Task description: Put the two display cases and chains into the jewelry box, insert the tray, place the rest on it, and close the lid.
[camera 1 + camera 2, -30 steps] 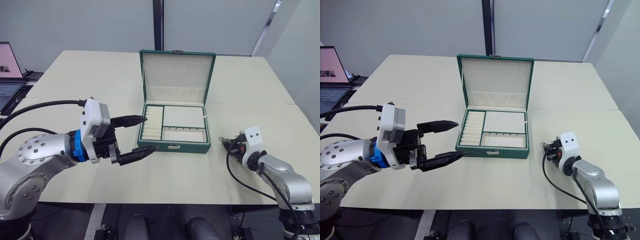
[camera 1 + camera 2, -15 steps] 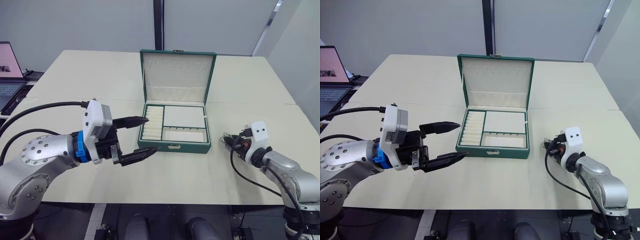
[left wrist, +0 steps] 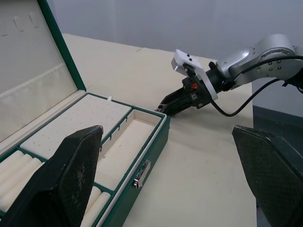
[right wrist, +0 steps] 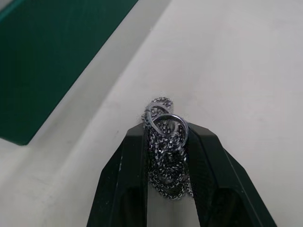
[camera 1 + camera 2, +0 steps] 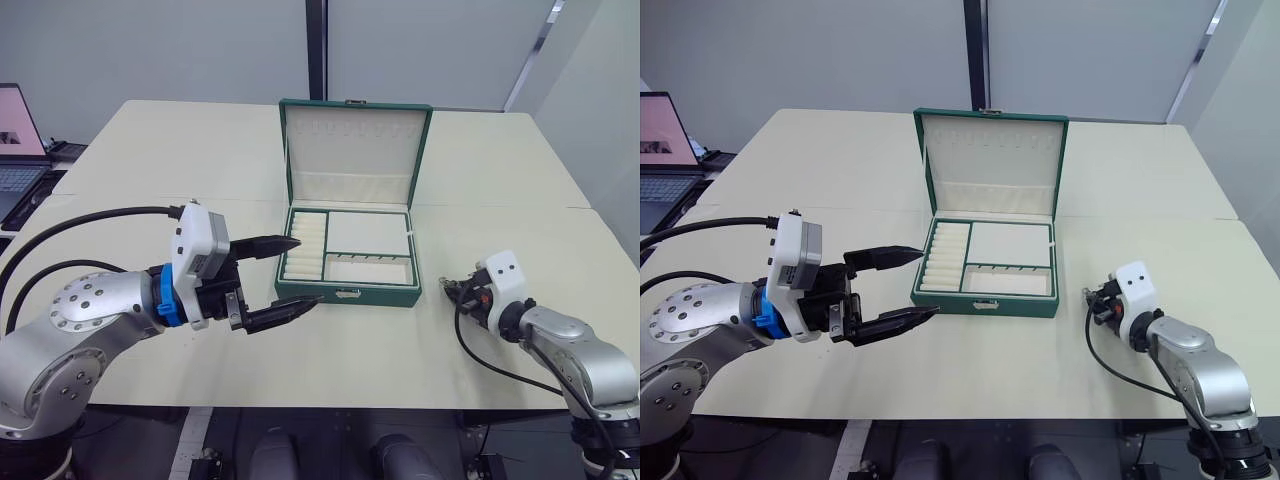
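right gripper (image 4: 163, 142), clamped on a bunched silver chain (image 4: 164, 124), has stayed low over the cream table (image 5: 480, 160), right of the open green jewelry box (image 5: 350, 215). left gripper (image 5: 295, 270), fingers apart, has edged nearer the box front.

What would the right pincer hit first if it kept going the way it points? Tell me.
Probably the table top: the right pincer, shut on the chain, points down at the bare table beside the green jewelry box.
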Controlling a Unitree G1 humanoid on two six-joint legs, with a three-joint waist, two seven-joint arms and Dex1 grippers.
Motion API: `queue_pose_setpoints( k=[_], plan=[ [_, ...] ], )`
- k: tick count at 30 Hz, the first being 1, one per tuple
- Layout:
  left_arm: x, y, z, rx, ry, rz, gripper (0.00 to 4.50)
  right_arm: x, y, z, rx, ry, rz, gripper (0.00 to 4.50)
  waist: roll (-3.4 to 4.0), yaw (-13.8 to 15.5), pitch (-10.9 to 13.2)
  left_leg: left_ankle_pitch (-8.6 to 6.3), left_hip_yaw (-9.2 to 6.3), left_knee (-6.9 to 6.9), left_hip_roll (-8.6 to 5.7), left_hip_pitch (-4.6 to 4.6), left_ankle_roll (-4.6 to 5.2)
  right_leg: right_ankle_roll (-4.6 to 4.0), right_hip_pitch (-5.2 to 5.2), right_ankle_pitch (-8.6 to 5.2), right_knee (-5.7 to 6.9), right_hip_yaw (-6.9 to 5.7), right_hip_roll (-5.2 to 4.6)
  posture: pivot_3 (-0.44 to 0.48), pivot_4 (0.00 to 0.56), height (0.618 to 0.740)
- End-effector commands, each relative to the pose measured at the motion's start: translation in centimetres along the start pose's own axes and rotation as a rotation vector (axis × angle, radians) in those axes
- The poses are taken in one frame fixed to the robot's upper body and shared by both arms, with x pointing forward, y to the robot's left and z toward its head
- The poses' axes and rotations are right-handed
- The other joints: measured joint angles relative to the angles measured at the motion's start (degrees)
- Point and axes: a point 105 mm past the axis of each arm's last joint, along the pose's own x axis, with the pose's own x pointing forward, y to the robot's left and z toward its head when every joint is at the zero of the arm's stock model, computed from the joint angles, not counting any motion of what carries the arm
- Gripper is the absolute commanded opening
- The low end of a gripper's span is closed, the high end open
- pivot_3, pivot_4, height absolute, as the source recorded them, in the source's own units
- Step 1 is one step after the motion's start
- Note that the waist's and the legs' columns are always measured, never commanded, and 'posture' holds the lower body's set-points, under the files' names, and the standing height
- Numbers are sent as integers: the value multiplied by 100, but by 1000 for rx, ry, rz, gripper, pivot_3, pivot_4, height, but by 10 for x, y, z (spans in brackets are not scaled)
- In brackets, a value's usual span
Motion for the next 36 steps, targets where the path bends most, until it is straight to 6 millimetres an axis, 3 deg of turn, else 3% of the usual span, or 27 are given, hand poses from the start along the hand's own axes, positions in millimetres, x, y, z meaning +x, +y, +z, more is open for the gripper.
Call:
queue_pose_setpoints(
  k=[1, 10, 16, 28, 31, 36],
  plan=[
    [1, -3, 8, 40, -25, -8, 4500, -1, -4, 8, -29, -29, -9, 1715, 0, 1, 0, 0, 0, 0, 0, 0, 0, 0, 0, 0, 0, -1, 0, 0, 150, 740],
    [0, -4, 8, 37, -25, -3, 4500, -14, -3, 8, -33, -40, -33, 4358, 0, 9, 0, 0, -1, -1, 0, 0, 0, 0, 0, 0, -1, -1, 0, 0, 150, 740],
    [2, -3, 8, 37, -27, -10, 4500, -19, 4, -5, -17, -7, -31, 4358, 0, 9, 0, 0, -3, -1, 0, -1, 0, 0, 1, 0, -1, -2, 0, 0, 150, 740],
    [2, -2, 10, 44, -27, -3, 4500, -7, -4, -13, 26, 38, -30, 4358, -1, 8, -1, 0, -2, 0, 0, -1, 0, 0, 2, 0, -1, -1, 0, 0, 150, 740],
    [1, -2, 10, 44, -25, 2, 4500, -9, 0, -18, 37, 54, -14, 3788, -1, 8, -1, 0, -3, 1, 0, 0, 0, 0, 2, 0, -1, -3, 0, 0, 150, 740],
    [1, -2, 10, 44, -25, 5, 4500, -11, 2, -23, 48, 73, -9, 2180, -3, 9, -2, 0, -3, 0, 0, 0, 0, 0, 3, 0, -1, -3, 0, 0, 150, 740]
  ],
)
